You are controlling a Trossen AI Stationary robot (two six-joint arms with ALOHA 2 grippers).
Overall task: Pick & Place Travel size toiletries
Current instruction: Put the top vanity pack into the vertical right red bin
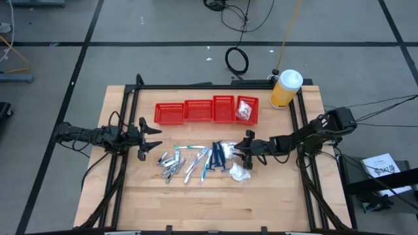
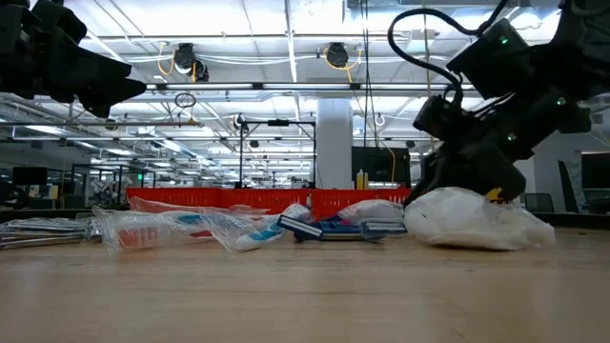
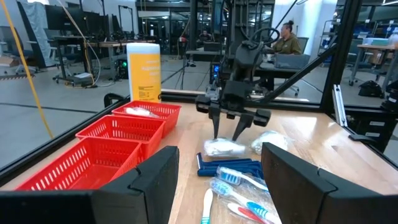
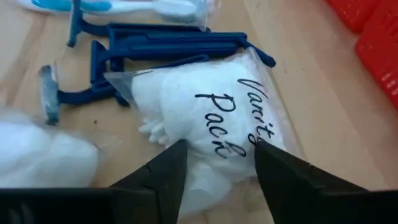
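Travel size toiletries (image 1: 196, 160) lie scattered across the middle of a wooden table (image 1: 215, 209), just in front of a row of four red mesh baskets (image 1: 206, 111). The pile holds short silvery nail clippers (image 1: 170, 163) on its left side, slim toothbrushes (image 1: 194, 164) and dark-blue razors (image 1: 219, 156) in the centre, and small white clear-wrapped packets on the right. The right gripper (image 1: 247, 151) reaches in from the table's right edge and is poised low over one packet, a clear bag lettered "Vanity Pack" (image 4: 211, 118) that rests against the blue razors; its fingers are spread apart, straddling the bag without closing on it. A second white packet (image 1: 239, 173) lies just beside it. The left gripper (image 1: 149, 139) waits at the pile's left edge, fingers also apart, holding nothing. One basket, the rightmost, already has a packet (image 1: 246, 111) inside. A big yellow bottle (image 1: 285, 88) stands at the far right corner. Likely risks: the slippery wrap could slide out of the closing fingers, or the fingers could snag a razor handle lying against the bag and drag it along.
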